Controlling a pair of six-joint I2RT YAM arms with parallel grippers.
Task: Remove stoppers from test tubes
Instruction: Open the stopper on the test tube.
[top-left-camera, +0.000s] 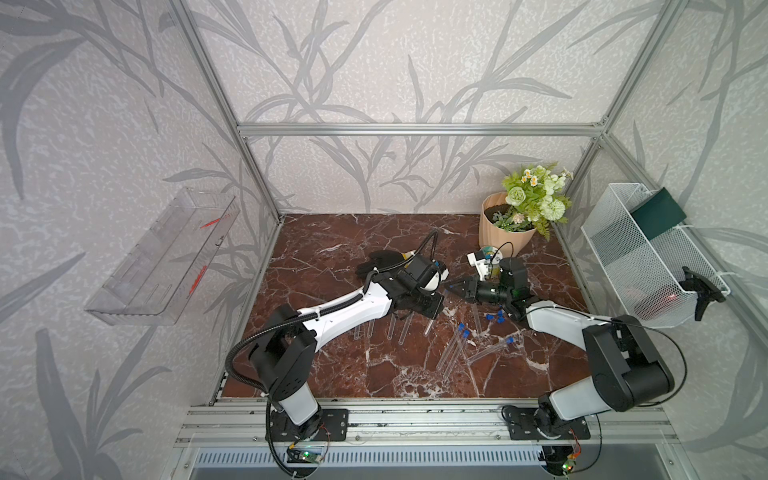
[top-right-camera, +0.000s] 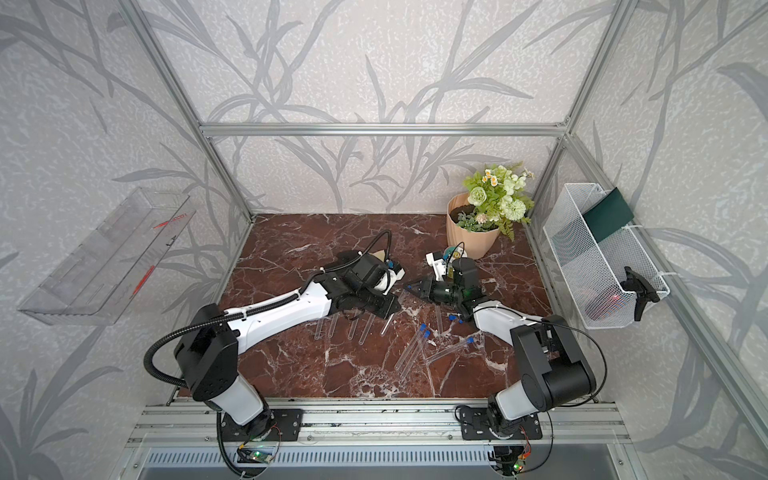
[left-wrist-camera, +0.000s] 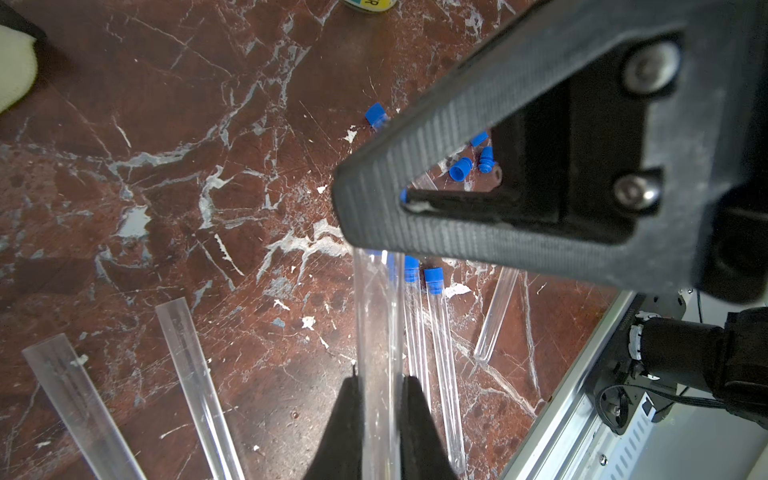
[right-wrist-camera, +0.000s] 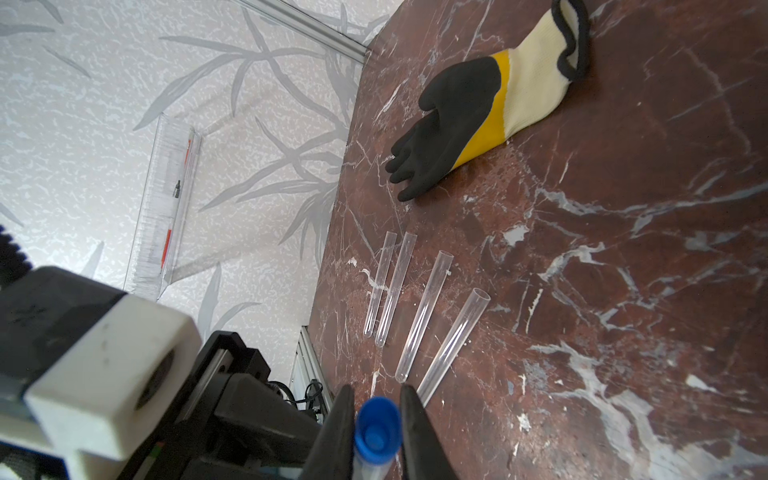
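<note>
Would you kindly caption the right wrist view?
Right gripper pinches the blue stopper on a tube; four open tubes, glove beyond.

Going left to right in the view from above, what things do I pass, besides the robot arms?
Clear plastic tray on the wall → black glove → flower pot → white mesh basket.
</note>
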